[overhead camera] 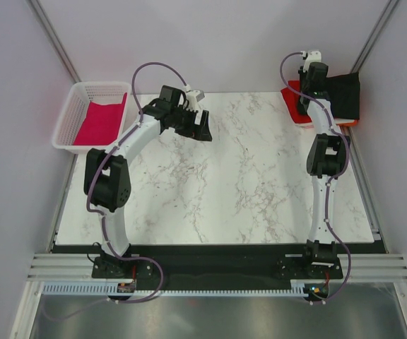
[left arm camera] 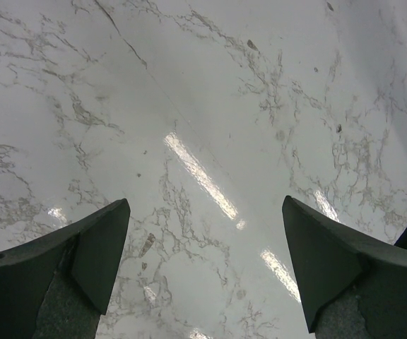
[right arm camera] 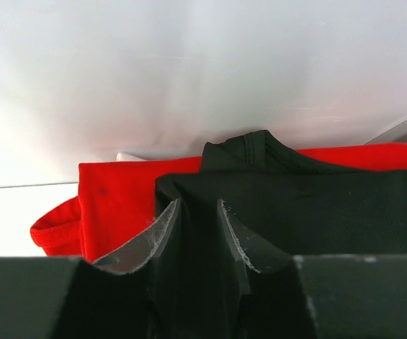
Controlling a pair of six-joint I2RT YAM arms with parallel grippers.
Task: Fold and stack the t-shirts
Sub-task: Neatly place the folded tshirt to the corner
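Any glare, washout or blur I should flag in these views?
Left wrist: lamp glare streaks across the table. Right wrist: background blown out white, black shirt nearly featureless against the red shirt. Top view: even light, sharp.

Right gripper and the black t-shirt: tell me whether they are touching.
Touching. The right wrist view shows a fold of the black t-shirt pinched between the nearly closed fingers of the right gripper.

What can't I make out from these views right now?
- Top view: right gripper hidden by its own wrist.
- Top and right wrist: shirts under black shirt covered by it; only red shirt and white and orange edges partly show.
- Top view: anything under magenta shirt in basket.
- Right wrist: black shirt cut off at frame edge.
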